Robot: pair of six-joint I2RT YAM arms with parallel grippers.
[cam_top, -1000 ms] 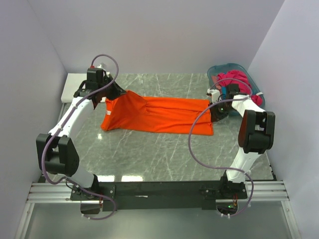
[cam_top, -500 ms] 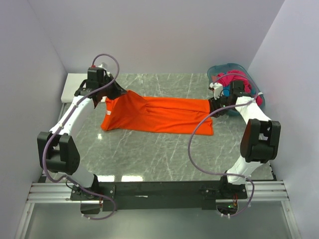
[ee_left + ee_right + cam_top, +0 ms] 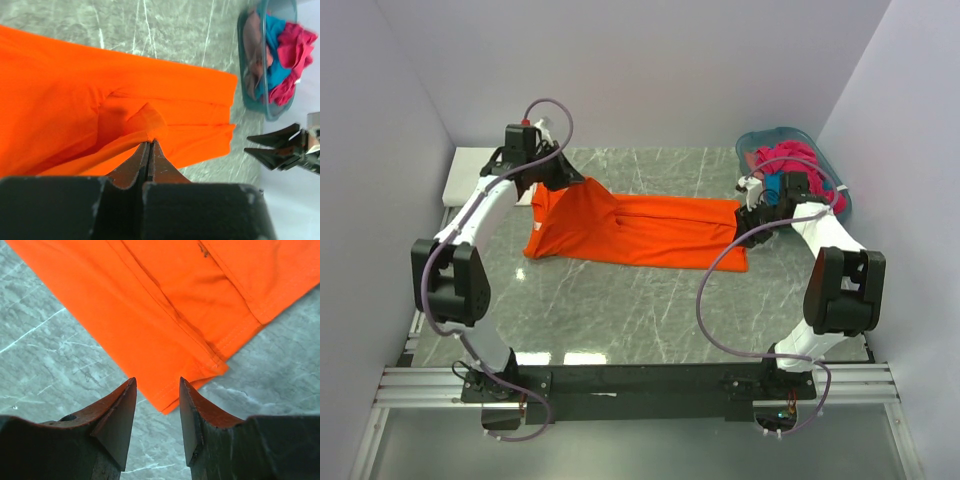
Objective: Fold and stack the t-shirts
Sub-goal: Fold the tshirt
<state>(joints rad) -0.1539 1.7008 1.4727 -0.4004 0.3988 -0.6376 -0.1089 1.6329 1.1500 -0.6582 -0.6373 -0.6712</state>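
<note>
Left gripper (image 3: 149, 143): clamped on a raised fold of the orange t-shirt (image 3: 650, 228) at its left end. Right gripper (image 3: 157, 385): jaws apart, empty, poised over a hem corner at the shirt's right end, which lies on the table (image 3: 620, 300). Other t-shirts (image 3: 790, 158): heaped in the basket (image 3: 760, 138). Handling note: I'd pinch that corner squarely through every layer, then carry both ends evenly so the fold lands flat.

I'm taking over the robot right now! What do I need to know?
Left gripper: shut, pinching the orange t-shirt at its left end.
Right gripper: open, empty, just above the shirt's right corner.
Orange t-shirt lies stretched across the table; magenta and blue shirts sit bunched in the basket.
Done: nothing stacked; the orange one looks only partly folded.
Left: finish that fold, then do the rest.
</note>
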